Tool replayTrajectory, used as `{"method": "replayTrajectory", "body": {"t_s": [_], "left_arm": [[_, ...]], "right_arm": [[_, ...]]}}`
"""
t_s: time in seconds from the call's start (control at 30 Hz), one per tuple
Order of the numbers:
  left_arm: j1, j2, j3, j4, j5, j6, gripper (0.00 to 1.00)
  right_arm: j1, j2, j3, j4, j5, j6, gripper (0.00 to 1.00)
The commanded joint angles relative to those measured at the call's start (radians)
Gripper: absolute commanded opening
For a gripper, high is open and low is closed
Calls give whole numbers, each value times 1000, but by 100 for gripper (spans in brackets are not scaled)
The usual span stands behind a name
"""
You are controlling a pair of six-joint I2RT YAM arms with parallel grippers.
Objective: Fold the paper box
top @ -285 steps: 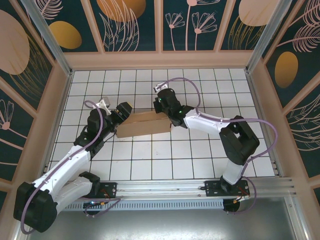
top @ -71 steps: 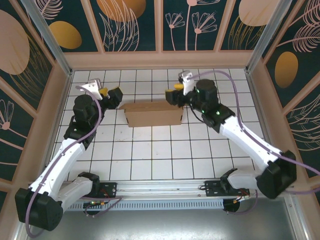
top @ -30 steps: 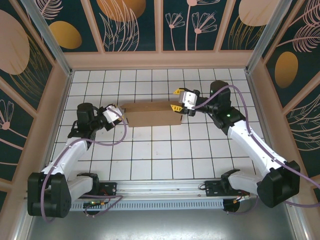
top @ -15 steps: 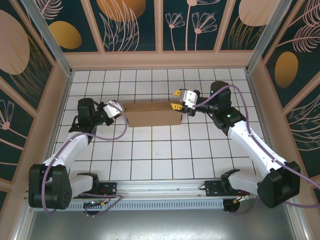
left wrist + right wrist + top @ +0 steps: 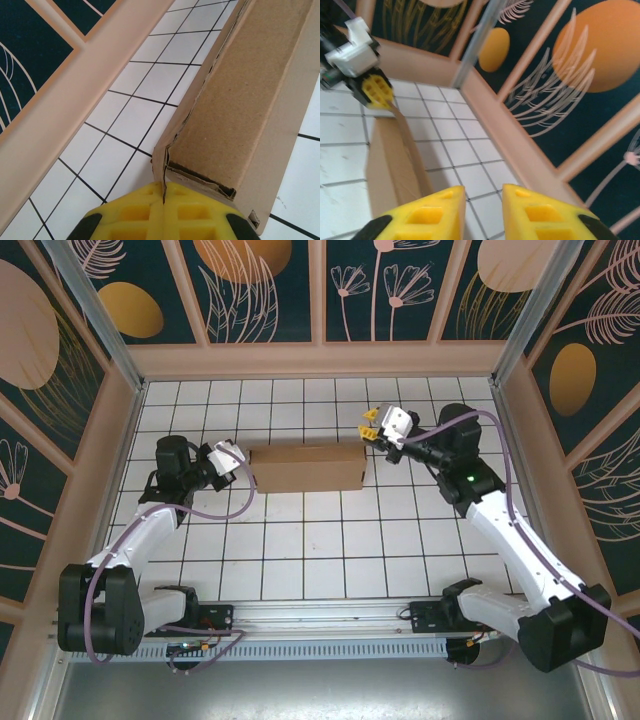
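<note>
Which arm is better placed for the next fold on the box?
Left: left hand is shut on an end edge of the paper box; right hand hangs open, clear of it.

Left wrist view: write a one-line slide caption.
Left gripper shut on the end edge of the brown paper box, which lies on the white tiled table.

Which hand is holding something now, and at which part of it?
The left hand pinches the box by the thin wall edge at its left end. The right hand is open and holds nothing.
</note>
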Motion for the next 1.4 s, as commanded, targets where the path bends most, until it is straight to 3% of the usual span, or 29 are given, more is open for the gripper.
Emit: {"method": "replayTrajectory", "body": {"t_s": [0.0, 0.17, 0.23, 0.43, 0.7, 1.0, 1.37], "left_arm": [[7, -24, -9, 44, 30, -1, 4], [7, -46, -32, 74, 9, -22, 3], [7, -51, -36, 85, 2, -30, 3], [6, -48, -30, 85, 6, -48, 1], [6, -41, -34, 87, -1, -60, 0], [6, -16, -9, 55, 19, -66, 0], [6, -4, -7, 53, 27, -70, 0]], "right_arm": [[-62, 2, -26, -87, 72, -126, 29], [-175, 81, -35, -196, -151, -307, 36], [-227, 105, -65, -149, -233, -296, 37], [-245, 181, -29, -247, -286, -377, 43], [-209, 211, -67, -222, -300, -356, 41], [-198, 222, -136, -69, -277, -261, 38], [-189, 291, -122, -9, -244, -218, 23]]}}
